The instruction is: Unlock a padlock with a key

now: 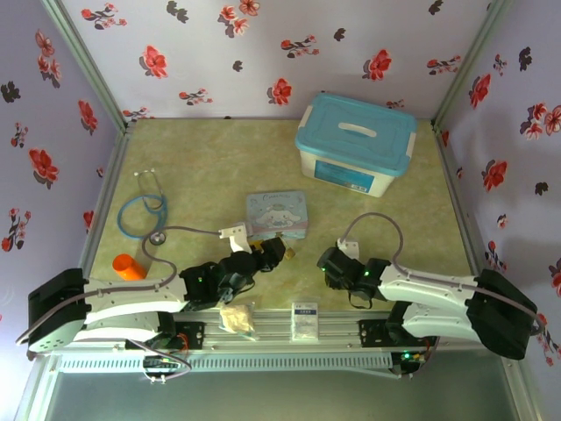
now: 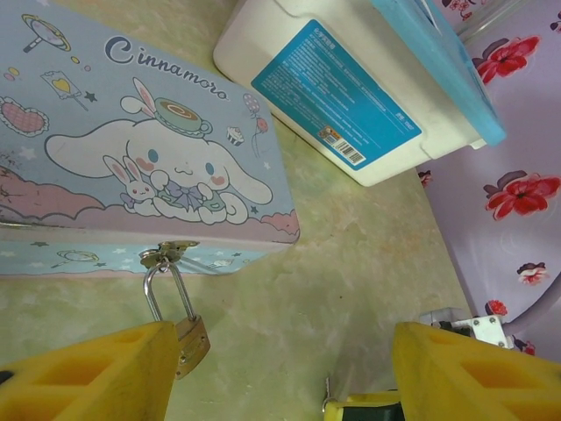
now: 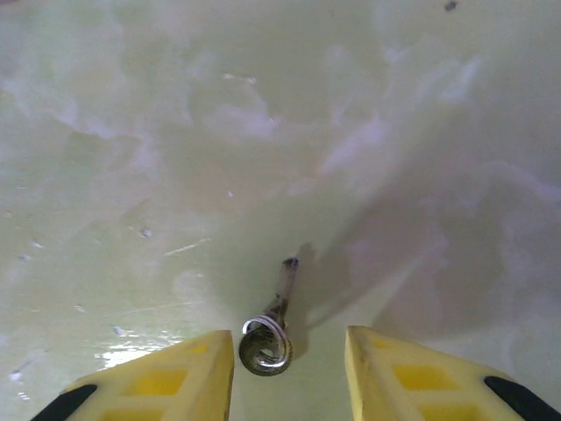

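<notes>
The tiny brass padlock point(image 2: 191, 338) hangs by its silvery shackle point(image 2: 166, 289) from the clasp of the pale blue cartoon tin point(image 2: 131, 149), its body right against my left gripper's left finger point(image 2: 105, 373). My left gripper point(image 2: 282, 338) is open, and mostly bare table shows in the wide gap between its fingers. From above, the left gripper point(image 1: 272, 254) sits at the tin's point(image 1: 278, 215) front edge. The small dark key point(image 3: 267, 338) with a ring on its head lies on the table between the open fingers of my right gripper point(image 3: 289, 336), nearer the left one. The right gripper point(image 1: 329, 260) is low over the table.
A white box with a blue lid point(image 1: 355, 145) stands at the back right, also in the left wrist view point(image 2: 351, 88). A stethoscope point(image 1: 145, 210) and an orange cup point(image 1: 129, 267) lie on the left. A small card point(image 1: 305, 320) and a crumpled wrapper point(image 1: 237, 317) rest on the front rail.
</notes>
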Action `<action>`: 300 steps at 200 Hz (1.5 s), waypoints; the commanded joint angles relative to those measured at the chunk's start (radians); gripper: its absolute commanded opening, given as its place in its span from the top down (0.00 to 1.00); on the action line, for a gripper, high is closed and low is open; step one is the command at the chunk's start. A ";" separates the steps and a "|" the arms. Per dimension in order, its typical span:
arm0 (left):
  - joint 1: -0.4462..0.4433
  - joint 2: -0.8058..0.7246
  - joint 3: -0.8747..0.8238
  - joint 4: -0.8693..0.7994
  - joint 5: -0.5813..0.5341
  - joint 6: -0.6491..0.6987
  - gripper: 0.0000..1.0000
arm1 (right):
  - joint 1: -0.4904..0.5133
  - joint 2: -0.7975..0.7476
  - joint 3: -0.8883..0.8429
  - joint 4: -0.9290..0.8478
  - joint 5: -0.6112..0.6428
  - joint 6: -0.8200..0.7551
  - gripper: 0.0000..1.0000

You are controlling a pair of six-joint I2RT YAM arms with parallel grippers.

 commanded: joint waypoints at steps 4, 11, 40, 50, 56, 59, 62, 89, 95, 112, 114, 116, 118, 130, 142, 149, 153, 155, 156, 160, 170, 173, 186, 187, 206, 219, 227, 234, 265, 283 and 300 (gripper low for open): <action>0.009 0.009 0.032 0.025 -0.008 0.005 0.34 | -0.005 0.058 0.020 -0.012 0.015 -0.009 0.64; 0.010 0.008 0.030 0.025 -0.008 0.004 0.34 | -0.003 0.079 0.023 -0.008 0.016 -0.013 0.67; 0.013 0.003 0.020 0.027 -0.009 -0.008 0.34 | 0.003 0.129 0.028 0.007 0.014 -0.009 0.82; 0.013 -0.001 0.018 0.027 -0.008 -0.009 0.34 | 0.011 0.132 0.027 0.007 0.010 -0.008 0.87; 0.013 -0.002 0.017 0.025 -0.009 -0.007 0.34 | 0.012 0.131 0.024 0.008 0.002 -0.007 0.90; 0.013 -0.003 0.016 0.025 -0.009 -0.006 0.34 | 0.012 0.130 0.022 0.010 -0.001 -0.007 0.91; 0.014 -0.004 0.017 0.025 -0.008 -0.005 0.34 | 0.012 0.127 0.020 0.011 -0.004 -0.007 0.92; 0.022 -0.005 0.012 0.023 -0.010 0.003 0.34 | 0.010 0.063 -0.002 0.008 -0.005 -0.023 1.00; 0.024 -0.005 0.011 0.022 -0.009 0.003 0.34 | 0.010 0.041 -0.007 0.007 -0.003 -0.029 1.00; 0.037 -0.008 0.006 0.020 -0.009 0.011 0.34 | 0.010 -0.020 -0.014 0.011 -0.006 -0.068 1.00; 0.038 -0.010 0.005 0.018 -0.009 0.011 0.34 | 0.010 -0.025 -0.014 0.009 -0.005 -0.073 1.00; 0.040 -0.010 0.003 0.018 -0.009 0.011 0.34 | 0.011 -0.034 -0.013 0.006 -0.005 -0.077 1.00; 0.042 -0.010 0.004 0.018 -0.008 0.012 0.34 | 0.011 -0.041 -0.014 0.004 -0.004 -0.081 1.00; 0.051 -0.015 -0.001 0.015 -0.003 0.014 0.34 | 0.010 -0.081 -0.009 -0.007 -0.003 -0.111 1.00; 0.058 -0.023 -0.003 0.013 0.005 0.025 0.34 | 0.011 -0.127 -0.005 -0.010 -0.007 -0.147 1.00; 0.057 -0.028 -0.001 0.010 0.009 0.031 0.34 | 0.010 -0.152 -0.002 -0.008 -0.010 -0.167 1.00; 0.058 -0.028 0.000 0.009 0.010 0.033 0.34 | 0.011 -0.166 0.001 -0.006 -0.012 -0.178 1.00; 0.058 -0.029 0.000 0.009 0.011 0.034 0.34 | 0.011 -0.172 0.003 -0.005 -0.012 -0.186 1.00; 0.058 -0.029 0.000 0.010 0.011 0.035 0.34 | 0.011 -0.176 0.003 -0.003 -0.013 -0.189 1.00; 0.059 -0.029 0.002 0.011 0.016 0.037 0.34 | 0.011 -0.189 0.004 0.000 -0.015 -0.203 1.00; 0.063 -0.025 0.004 0.016 0.030 0.036 0.33 | 0.010 -0.225 0.010 0.017 -0.025 -0.233 1.00; 0.064 -0.022 0.006 0.019 0.038 0.034 0.31 | 0.011 -0.234 0.014 0.022 -0.030 -0.243 1.00; 0.070 -0.006 0.019 0.027 0.079 0.019 0.26 | 0.010 -0.276 0.020 0.059 -0.052 -0.271 1.00; 0.071 -0.003 0.020 0.029 0.082 0.018 0.26 | 0.010 -0.278 0.020 0.062 -0.054 -0.273 1.00; 0.073 0.037 0.035 0.080 0.145 -0.027 0.25 | 0.010 -0.334 0.027 0.157 -0.107 -0.298 1.00; 0.063 0.058 0.015 0.186 0.155 -0.077 0.25 | 0.011 -0.379 0.011 0.276 -0.156 -0.294 1.00; 0.054 0.070 0.006 0.269 0.156 -0.079 0.24 | 0.011 -0.407 -0.007 0.362 -0.189 -0.285 1.00; 0.049 0.078 0.013 0.311 0.161 -0.068 0.24 | 0.010 -0.431 -0.022 0.435 -0.215 -0.283 1.00; 0.048 0.087 0.056 0.340 0.214 -0.065 0.22 | 0.009 -0.514 -0.046 0.583 -0.287 -0.292 1.00; 0.048 0.083 0.053 0.352 0.213 -0.070 0.22 | 0.009 -0.536 -0.042 0.600 -0.321 -0.296 1.00; 0.048 0.090 0.039 0.426 0.225 -0.065 0.17 | 0.008 -0.549 -0.057 0.655 -0.362 -0.279 1.00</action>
